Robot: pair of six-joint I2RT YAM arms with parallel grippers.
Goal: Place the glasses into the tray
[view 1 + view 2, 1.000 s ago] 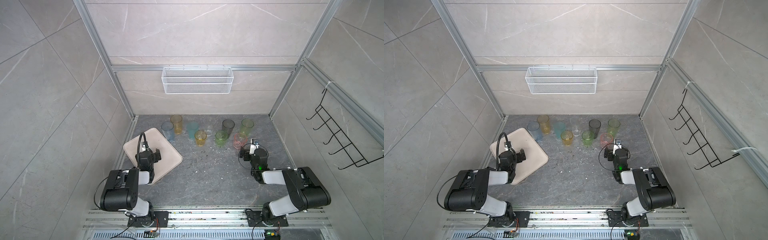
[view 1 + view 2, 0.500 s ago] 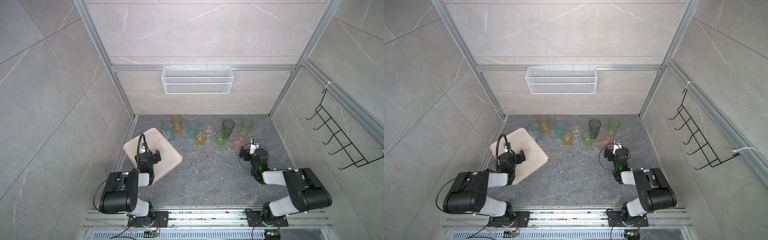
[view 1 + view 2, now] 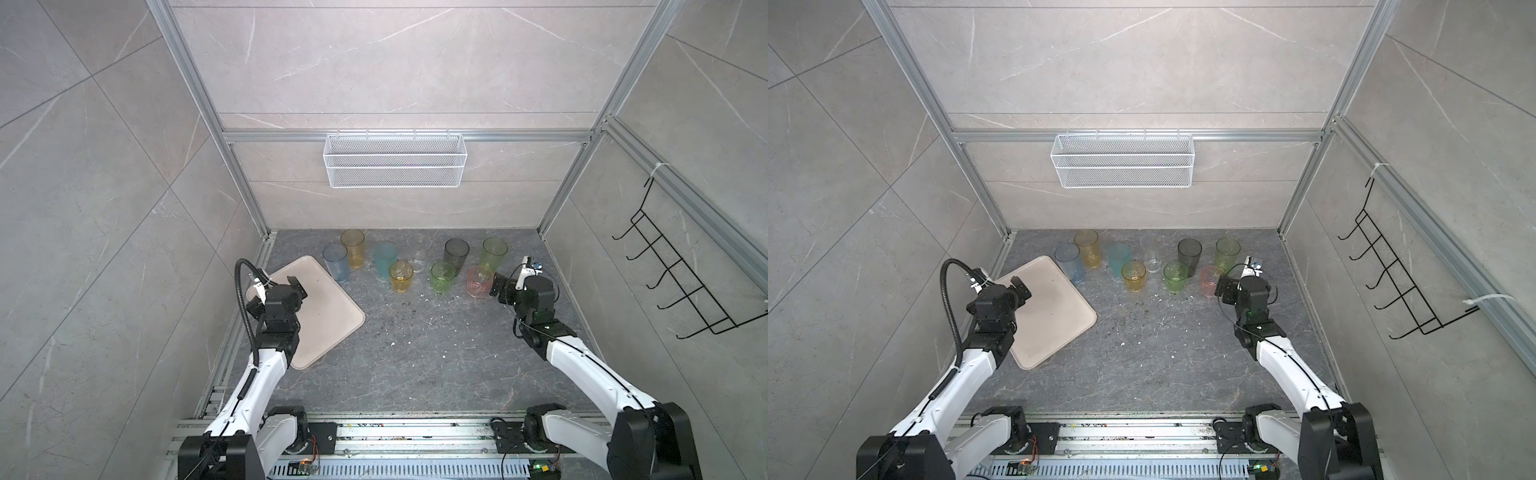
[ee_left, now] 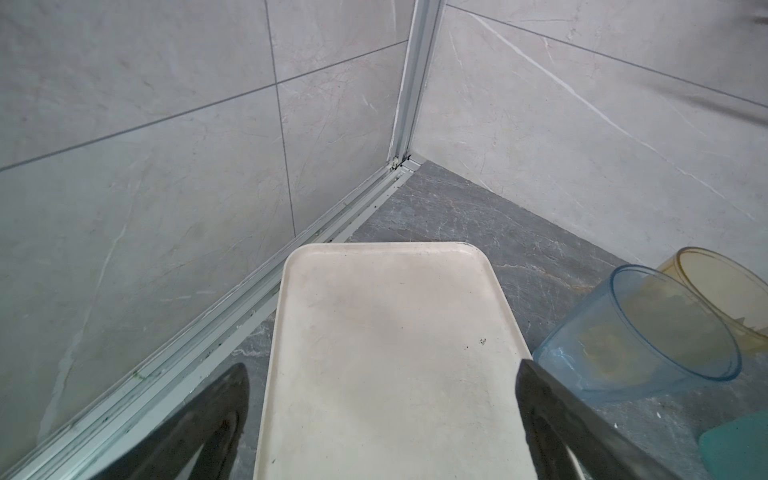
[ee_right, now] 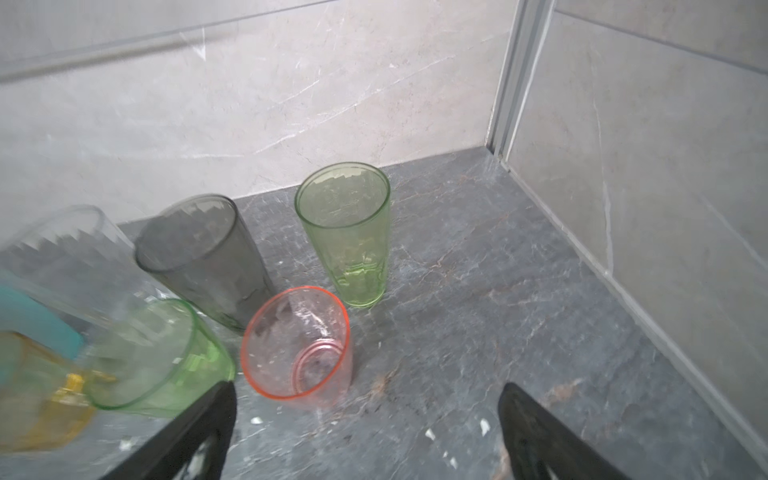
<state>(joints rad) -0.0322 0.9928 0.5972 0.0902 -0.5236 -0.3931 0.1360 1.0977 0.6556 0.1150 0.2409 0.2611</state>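
hovering over the flat cream-beige tray point(image 3: 328, 316), the left gripper point(image 4: 382, 365) gaped wide, empty; the right gripper point(image 5: 368, 386), likewise wide and empty, faced the short pink translucent tumbler point(image 5: 297, 345).

**Lighting and image quality.** Both top views were bright and evenly lit by diffuse light whose source could not be told. The arms cast only faint, soft shadows on the floor point(image 3: 415, 365). The frame rails point(image 3: 195, 79) splayed toward the picture edges, a wide-angle effect. In the right wrist view the clear glass point(image 5: 70, 253) and amber glass point(image 5: 37, 399) were smeared with jagged blur, and the pink glass point(image 5: 297, 345) was sharper. The fingers point(image 4: 557, 419) of the left gripper point(image 4: 382, 365) were dark and out of focus.
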